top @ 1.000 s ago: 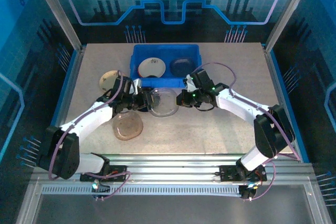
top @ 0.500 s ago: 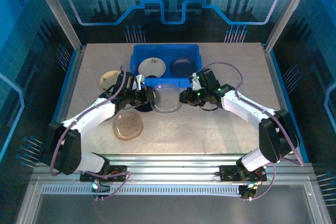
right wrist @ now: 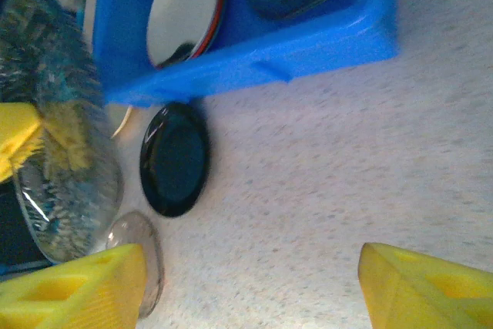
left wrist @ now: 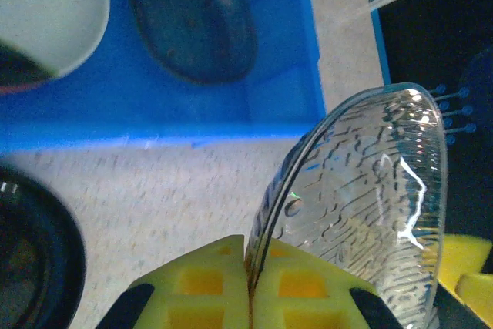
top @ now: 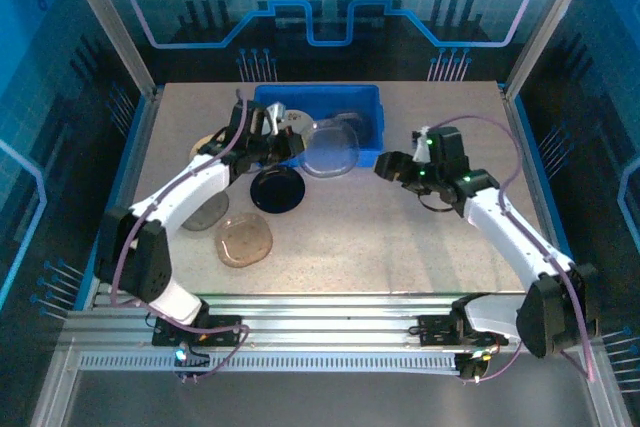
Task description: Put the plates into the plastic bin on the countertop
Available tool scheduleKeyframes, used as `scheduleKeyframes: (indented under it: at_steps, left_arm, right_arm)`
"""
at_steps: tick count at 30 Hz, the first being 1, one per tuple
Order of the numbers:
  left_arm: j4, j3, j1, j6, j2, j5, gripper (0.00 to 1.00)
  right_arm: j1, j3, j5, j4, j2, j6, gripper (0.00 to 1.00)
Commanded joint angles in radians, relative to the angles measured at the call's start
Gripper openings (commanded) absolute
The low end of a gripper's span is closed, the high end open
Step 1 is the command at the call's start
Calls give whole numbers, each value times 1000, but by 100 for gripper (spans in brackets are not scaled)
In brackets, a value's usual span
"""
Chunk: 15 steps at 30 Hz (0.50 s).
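Where its yellow fingers (left wrist: 208, 290) press together, the left gripper (top: 293, 144) is clamped on the rim of the clear plate (top: 328, 152).

- Clear plate: ridged glass, tilted, held above the near wall of the bin (top: 372, 97) and reaching partly over the inside. In the left wrist view its rim sits pinched between the pads, the dish rising up and to the right.
- Right gripper (top: 392, 165): jaws wide apart with nothing between them. It sits just off the bin's near right corner, over the counter (top: 400, 237).
- Bin: blue, at the far middle of the counter.
- In the bin, left half: cream plate (top: 290, 117) with small marks, an orange edge showing beneath it in the right wrist view.
- In the bin, right half: dark plate (top: 352, 122), translucent, lying flat on the floor.
- Just in front of the bin's left half: black plate (top: 277, 189), glossy, flat on the counter, apart from the wall.
- Well in front of the bin's near left corner: brown plate (top: 245, 239), translucent, flat.
- In front and to the left of the bin, beside the brown plate: grey plate (top: 207, 212), partly under the left arm.
- Left of the bin, outside it: spotted plate (top: 203, 150), cream, mostly hidden by the left arm; whether it touches the bin wall cannot be told.
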Motion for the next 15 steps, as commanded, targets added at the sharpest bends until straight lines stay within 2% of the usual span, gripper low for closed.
scheduleKeyframes:
  at_steps: [1,9,15]
  left_arm:
    - [-32,169,5,22,112,-35,0]
    - [-173,679,6,35,528,-78,0]
    - [-254,966,10,43,770,-149,0]
  right_arm:
    - [-63,-44,39,-22,-50,11,73]
    - [-125,-47,33,-41,-65,14,73]
    - [-141,-47,15,-42,-60,12,72]
